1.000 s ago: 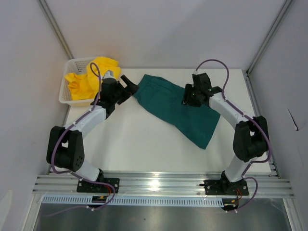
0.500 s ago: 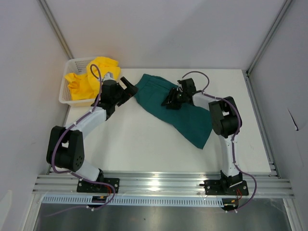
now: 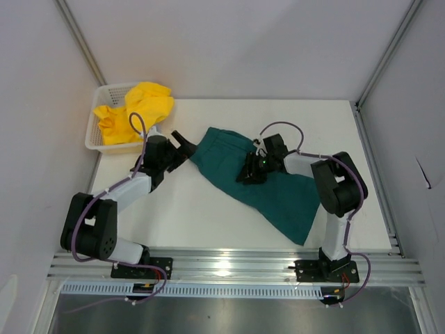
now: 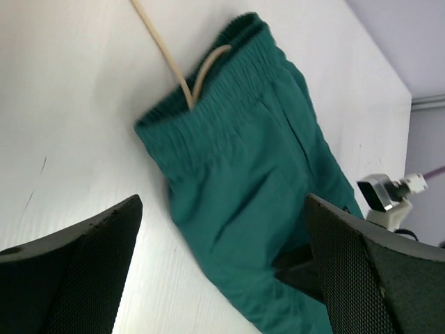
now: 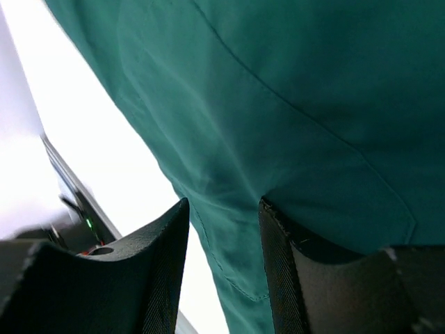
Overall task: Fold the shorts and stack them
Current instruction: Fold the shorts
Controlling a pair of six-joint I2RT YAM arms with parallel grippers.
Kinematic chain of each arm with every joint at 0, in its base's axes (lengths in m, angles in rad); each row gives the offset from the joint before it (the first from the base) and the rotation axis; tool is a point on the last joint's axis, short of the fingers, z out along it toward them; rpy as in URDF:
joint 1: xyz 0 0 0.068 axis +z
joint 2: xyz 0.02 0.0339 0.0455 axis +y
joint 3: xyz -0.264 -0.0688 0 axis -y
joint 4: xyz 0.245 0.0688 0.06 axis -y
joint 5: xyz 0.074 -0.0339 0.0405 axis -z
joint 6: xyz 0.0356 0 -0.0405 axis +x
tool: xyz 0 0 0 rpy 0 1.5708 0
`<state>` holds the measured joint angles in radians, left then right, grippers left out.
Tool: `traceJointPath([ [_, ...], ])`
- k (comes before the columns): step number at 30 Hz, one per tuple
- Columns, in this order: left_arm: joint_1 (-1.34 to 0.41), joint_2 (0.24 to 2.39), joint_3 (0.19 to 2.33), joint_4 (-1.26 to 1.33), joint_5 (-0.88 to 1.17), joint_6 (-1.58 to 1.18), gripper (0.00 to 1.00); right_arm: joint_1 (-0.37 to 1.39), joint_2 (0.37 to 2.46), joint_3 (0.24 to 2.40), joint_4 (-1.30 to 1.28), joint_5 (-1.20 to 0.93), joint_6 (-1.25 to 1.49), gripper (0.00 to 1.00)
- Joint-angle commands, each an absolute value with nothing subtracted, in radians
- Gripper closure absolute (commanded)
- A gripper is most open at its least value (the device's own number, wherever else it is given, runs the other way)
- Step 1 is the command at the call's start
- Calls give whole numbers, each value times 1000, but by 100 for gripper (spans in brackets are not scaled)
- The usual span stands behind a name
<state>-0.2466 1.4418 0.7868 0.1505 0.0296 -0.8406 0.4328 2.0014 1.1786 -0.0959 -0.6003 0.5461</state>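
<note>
Lying flat across the middle of the white table (image 3: 208, 209), the dark teal-green cloth shorts (image 3: 278, 191) stretch on a slant from their gathered elastic waistband at about 10 o'clock to the leg hems at about 4 o'clock. The fabric is smooth with a few soft creases and a stitched seam line, and a pale drawstring (image 4: 182, 73) loops out of the waistband onto the table. The left gripper (image 3: 182, 145) sits just beside the waistband edge with its jaws spread wide and nothing between them. The right gripper (image 3: 252, 171) is down on the middle of the teal cloth, its jaws standing narrowly apart; whether they pinch any fabric I cannot tell. The bright yellow cloth shorts (image 3: 135, 111) lie crumpled in the white plastic mesh basket (image 3: 94, 132) at the table's 10 o'clock corner, spilling over its rim
</note>
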Motion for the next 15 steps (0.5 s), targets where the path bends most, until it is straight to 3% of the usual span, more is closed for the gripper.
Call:
traceJointPath([
  [1,-252,1371,677,259,31,-905,1,413,1932,1039,-253,-519,417,52],
  [8,-301,1301,461,403,29,-980,1,370,1801,1008,-336,-475,371,46],
  [15,-310,1348,440,548,63,-1034,1,387,1770,1161,-319,-555,454,42],
])
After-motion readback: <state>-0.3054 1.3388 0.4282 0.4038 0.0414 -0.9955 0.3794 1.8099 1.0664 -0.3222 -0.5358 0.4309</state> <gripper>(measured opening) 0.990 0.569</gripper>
